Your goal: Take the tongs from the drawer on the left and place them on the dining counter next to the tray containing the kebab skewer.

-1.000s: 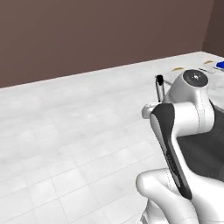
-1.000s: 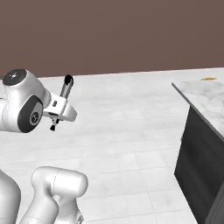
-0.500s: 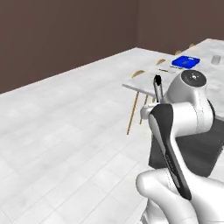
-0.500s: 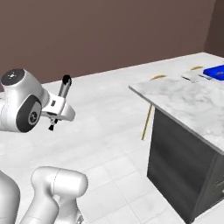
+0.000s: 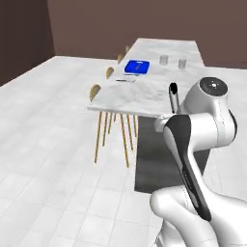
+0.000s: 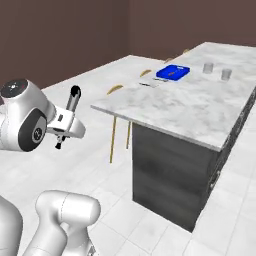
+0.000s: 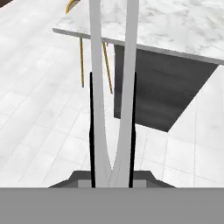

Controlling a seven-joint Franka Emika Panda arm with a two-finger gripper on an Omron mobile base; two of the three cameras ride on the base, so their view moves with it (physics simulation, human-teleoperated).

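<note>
In the right base view the hand (image 6: 67,117), at centre left, is clenched on the tongs (image 6: 73,98), which stick up past it. To the upper right, well apart, the blue tray (image 6: 173,72) sits on the marble worktop (image 6: 200,102), so the carry runs rightward.

My arm was folded up close to my body, with the big round elbow joint held high. My hand stuck out in front of it and pointed down and forward. My gripper (image 7: 112,144) was squeezed tight on the tongs (image 7: 113,87). The two thin dark fingers (image 7: 92,131) pressed on the silver arms from both sides, near the joined end. The tongs stood up past my hand, and their black tip (image 5: 172,89) showed above it, and from the other side too (image 6: 75,92).
</note>
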